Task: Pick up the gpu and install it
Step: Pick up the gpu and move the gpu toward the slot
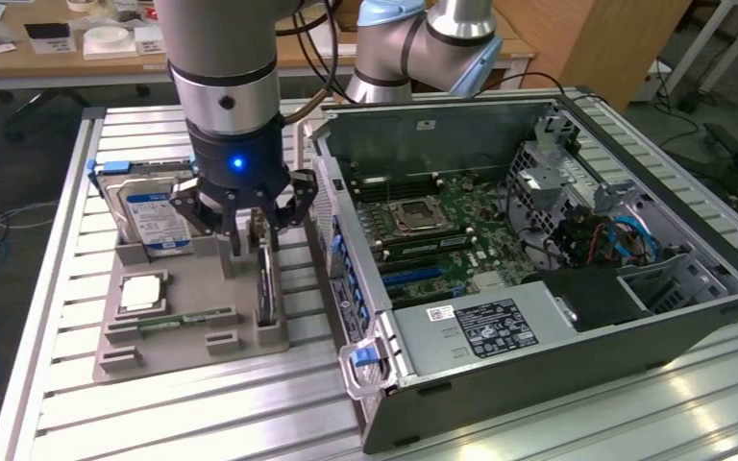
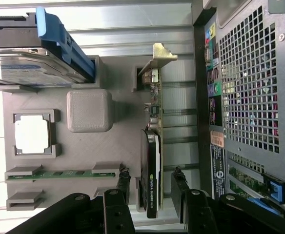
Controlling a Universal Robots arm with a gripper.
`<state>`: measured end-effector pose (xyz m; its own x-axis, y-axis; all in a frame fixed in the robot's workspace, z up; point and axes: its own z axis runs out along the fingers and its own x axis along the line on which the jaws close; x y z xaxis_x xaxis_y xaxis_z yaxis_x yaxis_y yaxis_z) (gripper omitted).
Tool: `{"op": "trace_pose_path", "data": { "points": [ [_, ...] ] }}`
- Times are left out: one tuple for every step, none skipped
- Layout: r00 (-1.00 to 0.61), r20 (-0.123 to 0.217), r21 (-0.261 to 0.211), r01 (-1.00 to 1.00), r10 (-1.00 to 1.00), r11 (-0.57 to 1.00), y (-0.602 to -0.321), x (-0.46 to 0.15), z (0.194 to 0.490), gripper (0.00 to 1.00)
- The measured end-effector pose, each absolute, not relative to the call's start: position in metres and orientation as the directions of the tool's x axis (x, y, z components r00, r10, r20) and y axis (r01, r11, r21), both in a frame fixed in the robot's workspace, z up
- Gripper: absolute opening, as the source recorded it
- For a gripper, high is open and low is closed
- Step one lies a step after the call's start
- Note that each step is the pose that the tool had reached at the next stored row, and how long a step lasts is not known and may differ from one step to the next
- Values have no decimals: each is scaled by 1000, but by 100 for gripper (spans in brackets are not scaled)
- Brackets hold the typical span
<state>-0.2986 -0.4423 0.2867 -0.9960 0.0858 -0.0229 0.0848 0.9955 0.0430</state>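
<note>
The gpu (image 1: 266, 280) stands on its long edge in a slot of the grey holder (image 1: 132, 355), on the side nearest the computer case. In the wrist view the gpu (image 2: 152, 156) shows a black fan shroud and a silver end bracket (image 2: 159, 56). My gripper (image 1: 260, 226) hangs straight above the card. Seen from the wrist, the gripper (image 2: 151, 179) is open and straddles the card's shroud end. One black finger (image 2: 123, 183) stands on each side of it, with a small gap between each finger and the card.
The open computer case (image 1: 536, 240) lies on its side at the exterior view's right, motherboard exposed. The holder also carries a blue-labelled hard drive (image 1: 151, 206), a processor chip (image 1: 142, 291) and a green memory stick (image 1: 170, 322). A second arm (image 1: 421, 48) stands behind the case.
</note>
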Motion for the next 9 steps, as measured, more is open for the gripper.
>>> {"op": "trace_pose_path", "data": {
  "points": [
    [-996, -23, 43, 85, 86, 995, -442, -299, 286, 47],
    [-996, -23, 43, 85, 86, 995, -442, -299, 286, 47],
    [-996, -23, 43, 85, 86, 995, -442, -299, 286, 47],
    [-996, -23, 43, 85, 86, 995, -442, -299, 286, 47],
    [-996, -23, 43, 85, 86, 995, -442, -299, 286, 47],
    [-996, -23, 43, 85, 86, 995, -442, -299, 286, 47],
    [-996, -23, 43, 85, 86, 995, -442, -299, 286, 47],
    [-996, -23, 43, 85, 86, 995, -442, -299, 286, 47],
    [-996, -23, 43, 85, 86, 995, -442, -299, 286, 47]
  ]
}}
